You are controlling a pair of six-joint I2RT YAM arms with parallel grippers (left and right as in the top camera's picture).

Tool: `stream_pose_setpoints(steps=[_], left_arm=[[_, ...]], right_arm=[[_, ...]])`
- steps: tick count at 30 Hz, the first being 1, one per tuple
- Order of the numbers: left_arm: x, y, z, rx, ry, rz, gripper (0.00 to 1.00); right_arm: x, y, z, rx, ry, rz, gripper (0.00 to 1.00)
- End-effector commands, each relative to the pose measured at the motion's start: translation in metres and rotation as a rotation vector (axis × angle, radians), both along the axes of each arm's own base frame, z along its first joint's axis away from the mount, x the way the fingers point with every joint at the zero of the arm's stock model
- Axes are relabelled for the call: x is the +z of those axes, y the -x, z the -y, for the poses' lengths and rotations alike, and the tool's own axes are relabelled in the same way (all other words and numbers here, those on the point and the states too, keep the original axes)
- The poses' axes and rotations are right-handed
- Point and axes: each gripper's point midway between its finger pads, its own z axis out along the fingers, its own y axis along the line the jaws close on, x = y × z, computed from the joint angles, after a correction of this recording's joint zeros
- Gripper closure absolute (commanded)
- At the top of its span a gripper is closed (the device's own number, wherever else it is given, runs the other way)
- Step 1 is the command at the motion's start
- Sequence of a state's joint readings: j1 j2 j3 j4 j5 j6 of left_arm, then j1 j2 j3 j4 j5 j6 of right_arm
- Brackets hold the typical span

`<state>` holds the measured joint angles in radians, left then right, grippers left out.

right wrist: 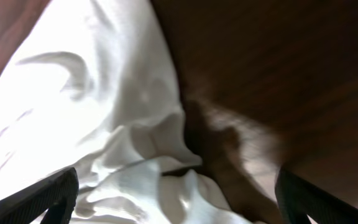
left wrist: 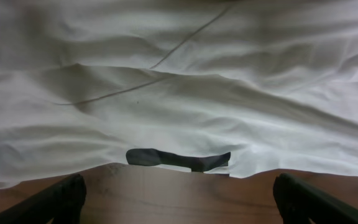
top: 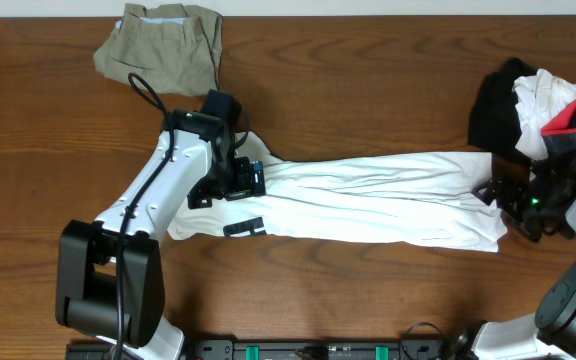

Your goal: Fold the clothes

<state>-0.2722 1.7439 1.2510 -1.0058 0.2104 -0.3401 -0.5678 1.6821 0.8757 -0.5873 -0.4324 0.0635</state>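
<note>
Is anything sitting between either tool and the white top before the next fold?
Nothing visible. The left tool is open over the left end of the white top, and the right tool is open at its right edge. The khaki garment and the dark pile lie apart.

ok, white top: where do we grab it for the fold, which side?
Take the white top by its right-end hem, near the middle. It lies spread flat and long across the table, so that edge sits free on bare wood. Come in low from the right, open jaws straddling the hem.
</note>
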Motion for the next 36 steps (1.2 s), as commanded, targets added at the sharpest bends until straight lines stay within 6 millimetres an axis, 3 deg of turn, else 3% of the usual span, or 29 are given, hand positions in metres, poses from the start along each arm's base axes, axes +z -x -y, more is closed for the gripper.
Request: stream_pose_setpoints(steps=[1, 9, 10, 13, 16, 19, 23, 30, 36], left_arm=[[-0.003, 0.002, 0.000, -0.003, 0.003, -0.015, 0.02], [-0.003, 0.004, 0.000, -0.004, 0.001, -0.021, 0.02], [-0.003, 0.004, 0.000, -0.004, 0.000, -0.021, 0.02], [-0.003, 0.003, 0.000, -0.004, 0.002, -0.018, 0.02], [-0.003, 0.002, 0.000, -0.003, 0.002, -0.014, 0.02], [-0.003, 0.002, 0.000, -0.004, 0.002, -0.015, 0.02], [-0.003, 0.003, 0.000, -0.004, 0.001, -0.018, 0.02], [-0.003, 0.009, -0.002, -0.017, -0.004, -0.039, 0.02], [-0.003, 0.005, -0.006, -0.008, -0.001, -0.030, 0.02]], right_arm=[[-0.009, 0.002, -0.023, 0.062, -0.031, -0.001, 0.01], [-0.023, 0.005, -0.046, 0.112, -0.030, -0.001, 0.01], [-0.023, 0.005, -0.047, 0.104, -0.035, -0.005, 0.06], [-0.023, 0.011, -0.055, 0.100, -0.080, -0.020, 0.35], [-0.025, 0.015, -0.058, 0.104, -0.089, -0.026, 0.42], [-0.025, 0.014, -0.057, 0.098, -0.089, -0.024, 0.69], [-0.023, 0.009, -0.053, 0.067, -0.089, -0.018, 0.98], [-0.001, -0.001, -0.021, -0.041, -0.080, -0.032, 0.99], [0.023, 0.001, 0.013, -0.091, 0.017, -0.117, 0.99]])
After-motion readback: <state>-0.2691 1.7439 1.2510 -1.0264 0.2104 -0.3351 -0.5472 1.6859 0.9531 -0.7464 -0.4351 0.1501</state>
